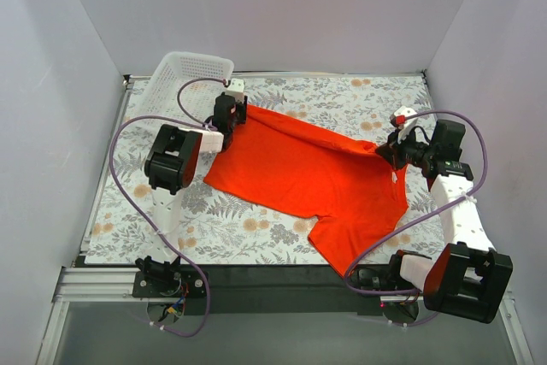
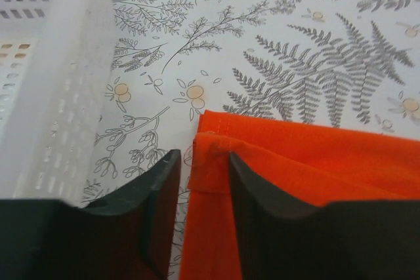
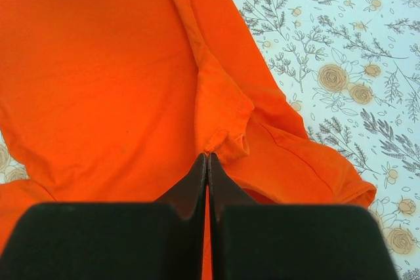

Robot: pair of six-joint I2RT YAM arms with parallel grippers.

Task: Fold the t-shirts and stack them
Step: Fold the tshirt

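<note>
left gripper [image 2: 202, 165] narrowly open, t-shirt [image 1: 308, 177] hem corner between its fingers; white mesh basket [image 1: 184, 74] just to its left. Shirt lies spread on floral table [image 1: 342, 96], long axis diagonal, far-left to near-right. right gripper [image 1: 389, 150] clamped on a bunched fold at the shirt's right edge.

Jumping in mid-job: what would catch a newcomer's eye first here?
The bright orange-red t-shirt dominates, spread across the middle of the floral table. The right gripper is shut on a bunch of fabric at its right edge; the left gripper has its jaws apart around the hem at its far-left corner, beside the white mesh basket.
</note>
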